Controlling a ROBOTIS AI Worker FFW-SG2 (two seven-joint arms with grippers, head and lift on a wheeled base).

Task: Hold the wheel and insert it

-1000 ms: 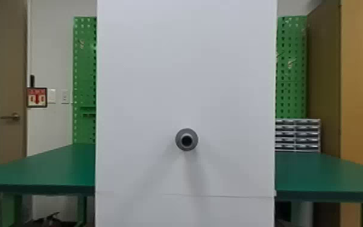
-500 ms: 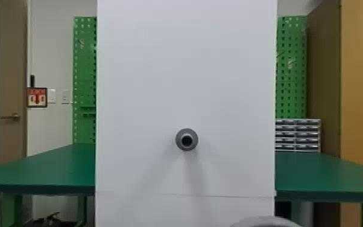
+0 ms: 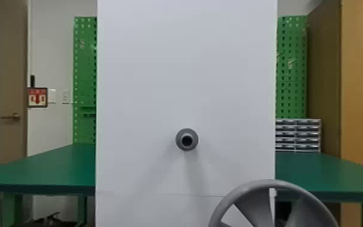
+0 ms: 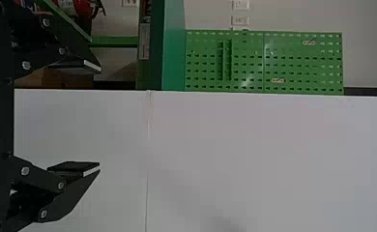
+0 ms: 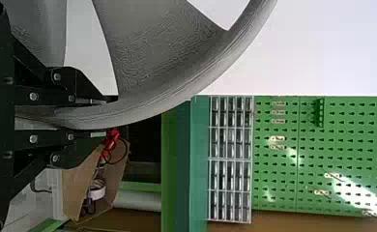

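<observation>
"If you start with the head view, where's the wheel (image 3: pixel 255 203)?"

"At about four o'clock from the peg (image 3: pixel 187 139), cut by the bottom edge. The peg sticks out of the white panel (image 3: pixel 187 75), the wheel well apart from it."

"Any containers?"

"A drawer unit (image 3: pixel 298 135) at three o'clock from the peg, on the green table (image 3: pixel 325 172). Small drawers in rows; I can't tell what's in them."

"And the left wrist view?"

"The left gripper (image 4: pixel 99 118) has its fingers spread wide, with bare panel between them. Beyond is a green pegboard (image 4: pixel 264 63), at nine o'clock from the panel with the room taken upright."

"Right wrist view?"

"The right gripper (image 5: pixel 101 118) is pinching the wheel's rim, one finger on each side. Spokes run inward from the rim."

"Is that a cardboard box (image 5: pixel 78 181) past it?"

"Yes, open, toward six o'clock from the drawer unit, again taking the room upright, and lower than the tabletop. There's a round white item (image 5: pixel 97 190) in it, something dark beside that, and a red piece (image 5: pixel 111 140) at its mouth, near a black loop of cable (image 5: pixel 124 152)."
</observation>
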